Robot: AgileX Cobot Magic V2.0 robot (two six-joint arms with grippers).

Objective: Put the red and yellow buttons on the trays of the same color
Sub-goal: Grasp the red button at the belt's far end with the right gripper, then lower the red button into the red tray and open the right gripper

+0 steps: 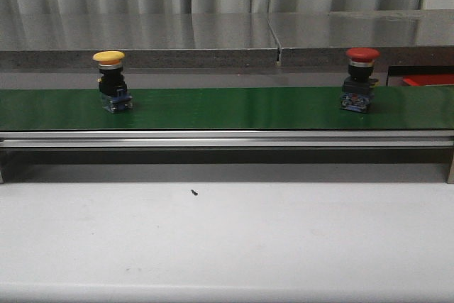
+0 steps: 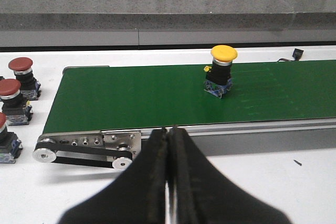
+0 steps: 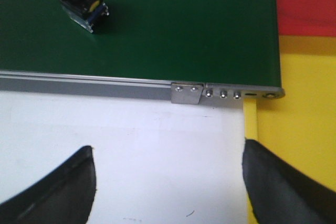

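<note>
Setting: a white tabletop before a grey curtain and a steel ledge; a long green conveyor belt on an aluminium rail crosses the front view from 9 to 3 o'clock.

Item 1: three spare red mushroom-head buttons, standing on the white surface off the belt's left end, seen only in the left wrist view.

Item 2: yellow mushroom-head push button, black body, blue base, upright on the belt at about 10 o'clock.

Item 3: red mushroom-head push button, same build, upright on the belt at about 2 o'clock.

Item 4: red flat tray and yellow flat tray, side by side just past the belt's right end.

Left gripper: black pads pressed together, nothing between them, short of the belt.

Right gripper: fingers spread wide, empty, over the white surface near the rail.

Stage, as judged: nothing picked up yet. The likely next move calls for the right gripper to reach over the rail and close around the red button's body.
</note>
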